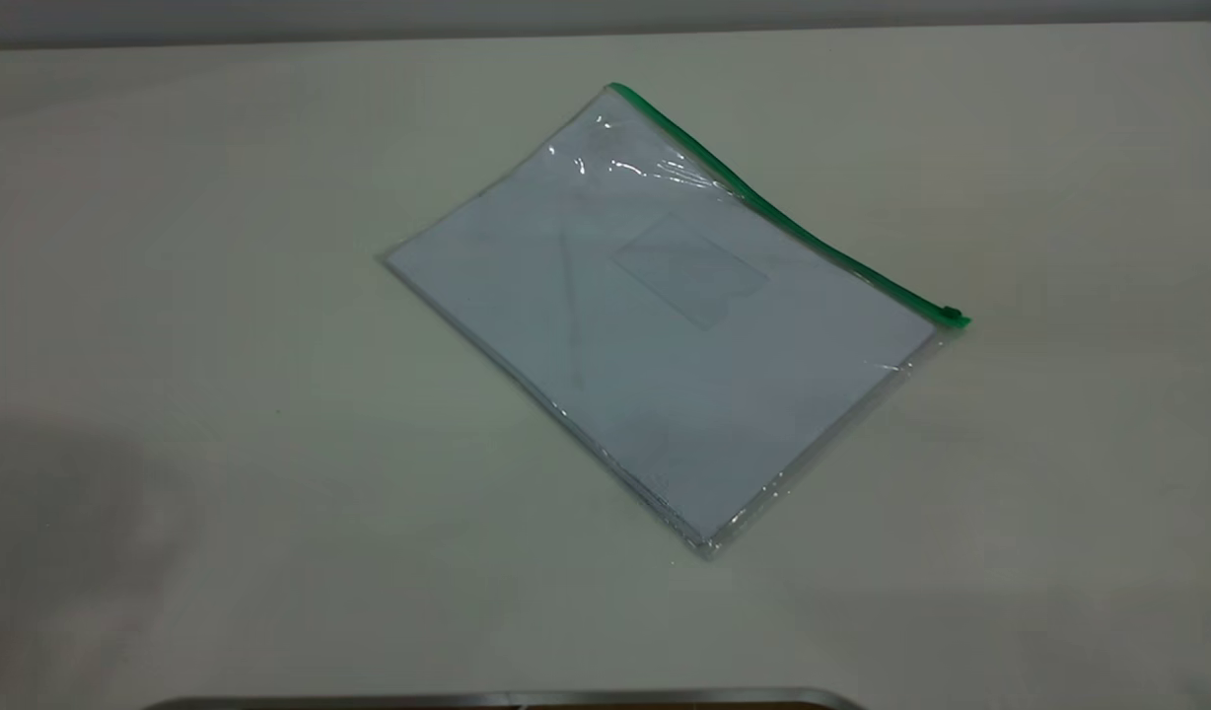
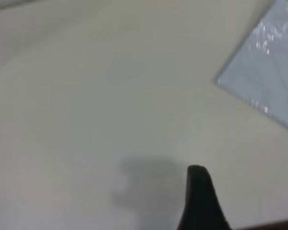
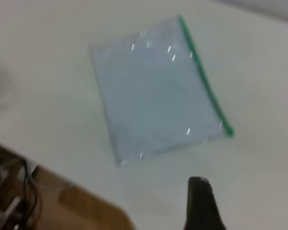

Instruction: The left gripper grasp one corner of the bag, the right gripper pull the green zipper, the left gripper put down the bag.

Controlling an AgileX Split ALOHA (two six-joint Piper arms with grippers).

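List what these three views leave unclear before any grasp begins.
- Left gripper: only one dark finger tip shows at the left wrist view's edge; open or shut unknown. Absent from the exterior view.
- Right gripper: same, one finger tip in the right wrist view.
- Bag: cut off by the left wrist frame, only a bit of the zipper there.
- Slider: blurred in the right wrist view.
- Paper inside: any print unreadable.

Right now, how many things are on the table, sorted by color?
Clear: 1, the bag, lying flat on the table.
Green: 1, the green zipper along the bag's far edge.
White: 1, the stack of paper sheets inside the bag.
Total: 3.
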